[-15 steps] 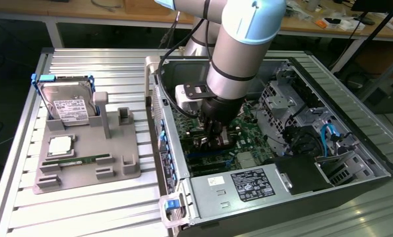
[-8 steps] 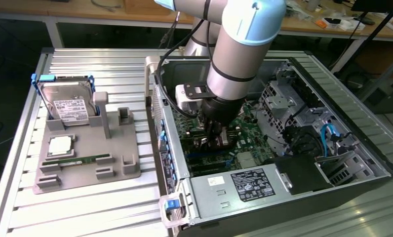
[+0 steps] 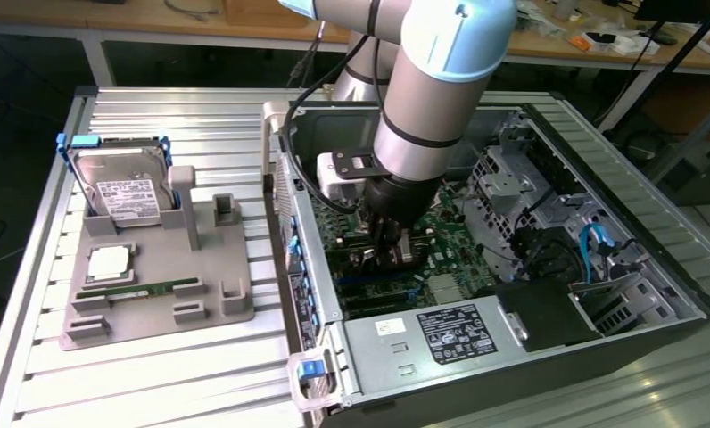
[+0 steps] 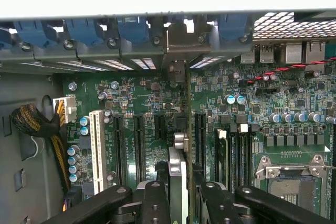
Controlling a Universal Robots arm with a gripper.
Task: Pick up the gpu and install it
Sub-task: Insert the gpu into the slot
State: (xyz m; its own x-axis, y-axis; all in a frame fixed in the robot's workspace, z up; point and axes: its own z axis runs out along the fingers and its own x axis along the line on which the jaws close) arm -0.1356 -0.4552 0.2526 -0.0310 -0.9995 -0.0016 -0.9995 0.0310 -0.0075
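**Gpu held edge-on inside the open computer case [image 3: 658, 250].**
Above the motherboard [image 4: 136, 93], the gpu [image 4: 178, 166] stands on its edge, clamped in the gripper [image 4: 178, 195]. Its long axis runs straight from the gripper toward the row of blue slot clips [image 4: 84, 29], parallel to the black expansion slots [image 4: 139, 148] beside it.

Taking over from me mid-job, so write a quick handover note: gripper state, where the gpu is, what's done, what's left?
Gripper: shut on the gpu, reaching down inside the open computer case.
gpu: upright and edge-on among the expansion slots of the motherboard, bracket end toward the case's rear slot openings.
Done: gpu picked up and brought into the case, lined up with the slots.
Left: full seating cannot be confirmed from here; card not released.
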